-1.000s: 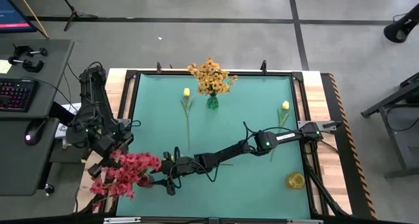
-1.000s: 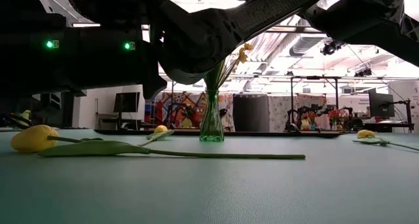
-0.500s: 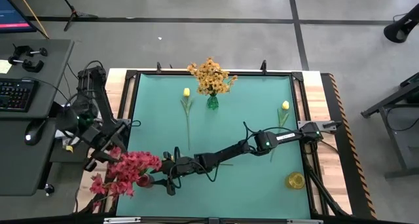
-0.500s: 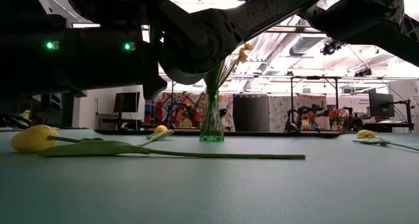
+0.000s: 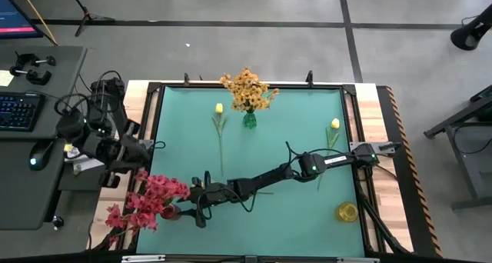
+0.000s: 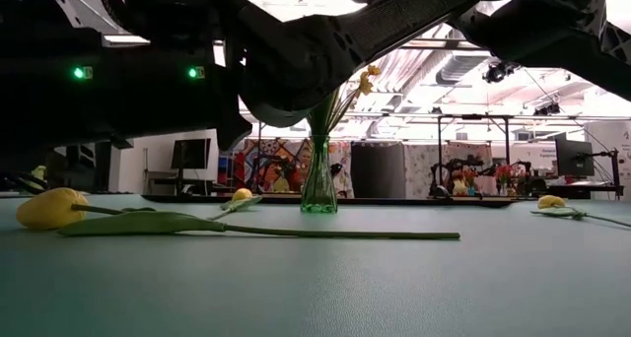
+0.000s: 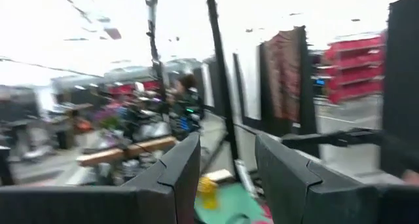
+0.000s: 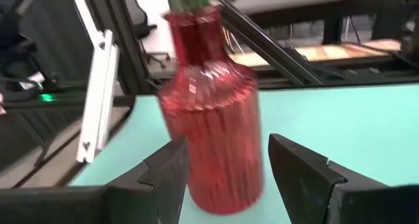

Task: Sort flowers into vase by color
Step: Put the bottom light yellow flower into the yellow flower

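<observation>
A red ribbed glass vase stands near the table's near-left corner. Red-pink flowers stand in it by their stems. My right gripper is open, level, with one finger on each side of the vase's body. My left gripper is open and empty, raised off the table's left edge. Orange-yellow sprays stand in a green vase. Three yellow tulips lie flat on the mat, one close in the low view. My right gripper comes level from the table's right, its fingers on both sides of the red vase's body. A gap shows at one finger. The other overlaps the vase's edge, so I cannot tell whether it touches. The vase stands upright on the mat.
A small yellow vase stands near the near-right corner. The right arm stretches low across the mat's near half. A raised black frame rims the green mat. A desk with keyboard and mouse sits left of the table.
My left arm has drawn back from the red-pink flowers, moving toward the table's left and far side and rising. The flowers stay in the red vase. My right arm has kept still.
</observation>
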Robot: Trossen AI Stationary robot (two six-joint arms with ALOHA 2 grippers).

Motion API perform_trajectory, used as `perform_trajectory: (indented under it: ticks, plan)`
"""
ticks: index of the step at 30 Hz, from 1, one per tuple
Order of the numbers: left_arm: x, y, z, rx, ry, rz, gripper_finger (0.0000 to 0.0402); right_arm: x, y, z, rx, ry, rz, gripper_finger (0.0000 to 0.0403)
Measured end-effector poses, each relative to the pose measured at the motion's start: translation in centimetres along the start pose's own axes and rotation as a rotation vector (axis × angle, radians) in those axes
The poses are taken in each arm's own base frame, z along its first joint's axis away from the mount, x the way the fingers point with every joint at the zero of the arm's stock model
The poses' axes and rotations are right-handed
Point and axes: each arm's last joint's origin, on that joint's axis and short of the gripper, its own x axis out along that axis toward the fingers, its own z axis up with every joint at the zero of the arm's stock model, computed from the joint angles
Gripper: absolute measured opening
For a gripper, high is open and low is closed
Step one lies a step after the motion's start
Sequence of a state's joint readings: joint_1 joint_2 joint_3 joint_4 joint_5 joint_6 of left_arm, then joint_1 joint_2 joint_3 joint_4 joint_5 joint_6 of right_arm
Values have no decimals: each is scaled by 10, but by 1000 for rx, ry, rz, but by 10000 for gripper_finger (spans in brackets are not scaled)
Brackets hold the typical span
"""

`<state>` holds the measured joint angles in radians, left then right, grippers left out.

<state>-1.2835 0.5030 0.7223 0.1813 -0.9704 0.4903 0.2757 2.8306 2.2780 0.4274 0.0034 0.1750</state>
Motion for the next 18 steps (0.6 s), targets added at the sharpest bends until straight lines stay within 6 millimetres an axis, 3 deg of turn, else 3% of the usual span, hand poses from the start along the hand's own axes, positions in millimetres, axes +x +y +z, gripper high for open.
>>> perform_trajectory:
  ticks: [11, 18]
  plan:
    - [5, 9, 1, 62, -2, 138, 136, -7, -22, 17, 7, 188, 47, 198]
    - [11, 14, -6, 58, 45, 217, 136, -25, -35, 34, -81, 436, -1, 198]
